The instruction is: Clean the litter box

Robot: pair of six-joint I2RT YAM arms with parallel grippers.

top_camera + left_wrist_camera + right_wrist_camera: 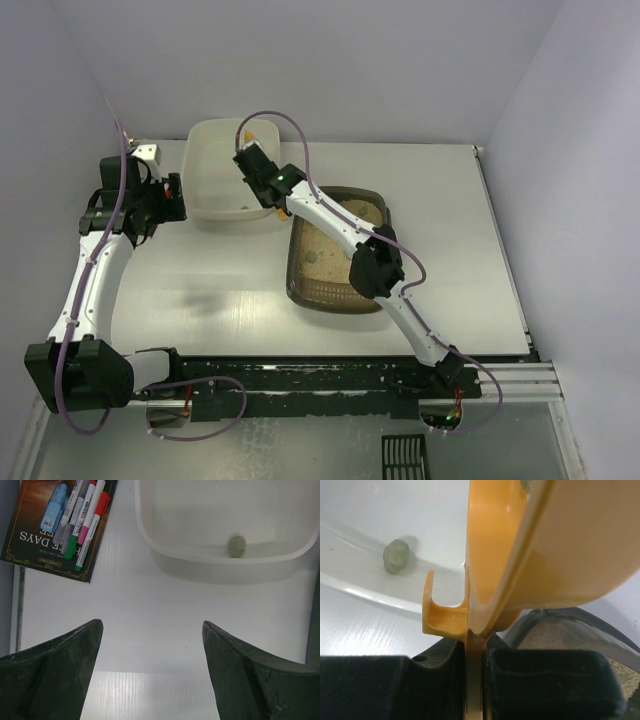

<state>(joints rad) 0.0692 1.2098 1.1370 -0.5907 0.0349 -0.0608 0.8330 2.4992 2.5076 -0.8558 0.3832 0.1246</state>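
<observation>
**Scoop of orange-yellow plastic [560,545] clamped in the right gripper [475,652], over the cream-white tub**

The right gripper's fingers [545,680] are closed tight on the scoop's thin handle, which stands on edge between them, so the bowl is turned on its side. It reaches over the near right corner of the cream-white rectangular plastic tub [205,135]. One small grey-green clump [396,556] lies on the tub's floor.

The dark brown-grey translucent rectangular litter box [292,265] sits on the white table [200,290] right of centre, just beside that same corner of the tub. Whether the two touch I cannot tell. The right arm stretches across it, and beige sandy litter shows inside on either side of the arm.

The left gripper [152,625] hangs over bare table to the left of the tub, close to its wall. Its dark fingers [75,650] are spread wide with nothing between them.

Off to one side in the left wrist view lies a dark hardcover book [40,545] with a handful of coloured marker pens [80,515] resting on its cover.
</observation>
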